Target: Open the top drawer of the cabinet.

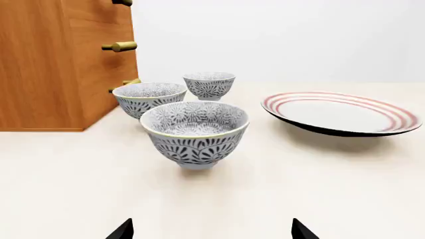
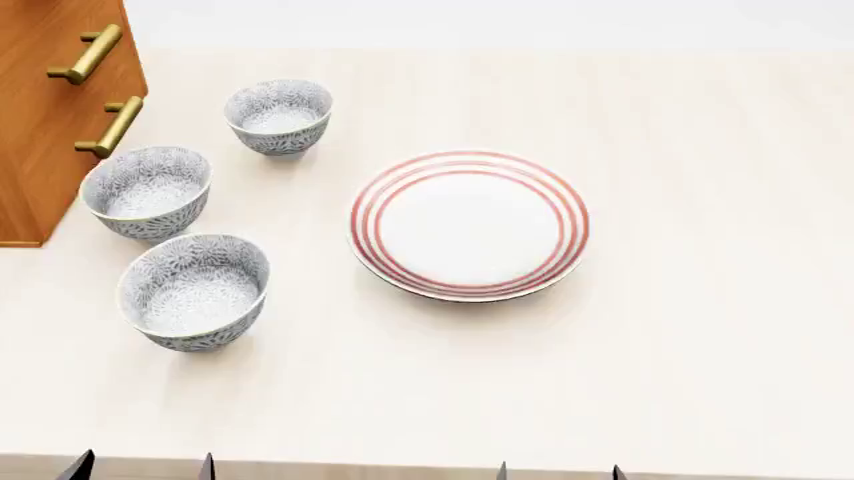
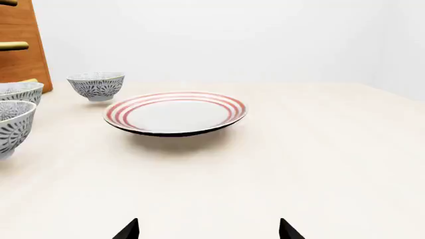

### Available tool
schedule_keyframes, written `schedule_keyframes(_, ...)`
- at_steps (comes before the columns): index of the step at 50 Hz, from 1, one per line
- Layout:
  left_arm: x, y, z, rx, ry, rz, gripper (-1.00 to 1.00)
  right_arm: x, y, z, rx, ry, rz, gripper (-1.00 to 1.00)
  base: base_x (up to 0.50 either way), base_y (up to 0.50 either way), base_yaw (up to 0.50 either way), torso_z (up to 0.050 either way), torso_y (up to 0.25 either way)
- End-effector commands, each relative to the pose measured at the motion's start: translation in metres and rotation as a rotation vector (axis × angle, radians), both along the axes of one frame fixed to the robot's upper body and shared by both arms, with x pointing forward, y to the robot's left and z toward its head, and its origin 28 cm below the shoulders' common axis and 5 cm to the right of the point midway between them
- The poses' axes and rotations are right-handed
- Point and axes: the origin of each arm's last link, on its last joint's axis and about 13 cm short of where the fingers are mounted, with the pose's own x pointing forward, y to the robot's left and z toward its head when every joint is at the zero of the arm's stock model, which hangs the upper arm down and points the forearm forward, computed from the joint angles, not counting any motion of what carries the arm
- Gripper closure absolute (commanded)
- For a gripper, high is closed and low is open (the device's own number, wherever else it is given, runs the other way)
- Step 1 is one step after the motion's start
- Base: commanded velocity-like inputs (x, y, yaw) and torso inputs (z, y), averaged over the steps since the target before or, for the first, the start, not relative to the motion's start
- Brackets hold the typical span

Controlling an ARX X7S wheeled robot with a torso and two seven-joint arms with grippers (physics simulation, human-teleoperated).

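Observation:
The orange-brown cabinet stands at the table's far left, its front facing the bowls. In the left wrist view the cabinet shows three brass bar handles. The top drawer's handle is cut off by the picture's edge, and it also shows in the right wrist view. All drawers look closed. My left gripper is open and empty at the table's near edge, far from the cabinet; its fingertips show. My right gripper is open and empty at the near edge too.
Three patterned bowls stand in a row between the left gripper and the cabinet front. A white plate with red rings sits mid-table. Bare table surface lies to the right.

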Motion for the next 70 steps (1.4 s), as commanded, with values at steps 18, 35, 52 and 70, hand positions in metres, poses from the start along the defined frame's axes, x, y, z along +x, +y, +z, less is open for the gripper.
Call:
schedule_keyframes(18, -0.007, -0.008, 0.007, -0.067, 0.023, -0.09, -1.0, -0.007, -0.003, 0.003, 0.077, -0.031, -0.073, -1.0, 0.0, 0.0, 0.0, 0.0, 0.0)
schedule_keyframes(35, -0.035, -0.004, 0.108, -0.022, -0.301, -0.058, -1.0, -0.024, -0.001, 0.09, 0.024, -0.228, -0.077, -1.0, 0.0, 0.0, 0.0, 0.0, 0.0)
schedule_keyframes(52, -0.044, -0.001, 0.126, -0.058, -0.371, -0.072, -1.0, -0.034, -0.004, 0.113, -0.045, -0.291, -0.118, -1.0, 0.1, 0.0, 0.0, 0.0, 0.0)
schedule_keyframes(70, -0.045, -0.001, 0.129, -0.072, -0.375, -0.067, -1.0, -0.033, -0.005, 0.113, -0.039, -0.289, -0.116, -1.0, 0.5, 0.0, 0.0, 0.0, 0.0)
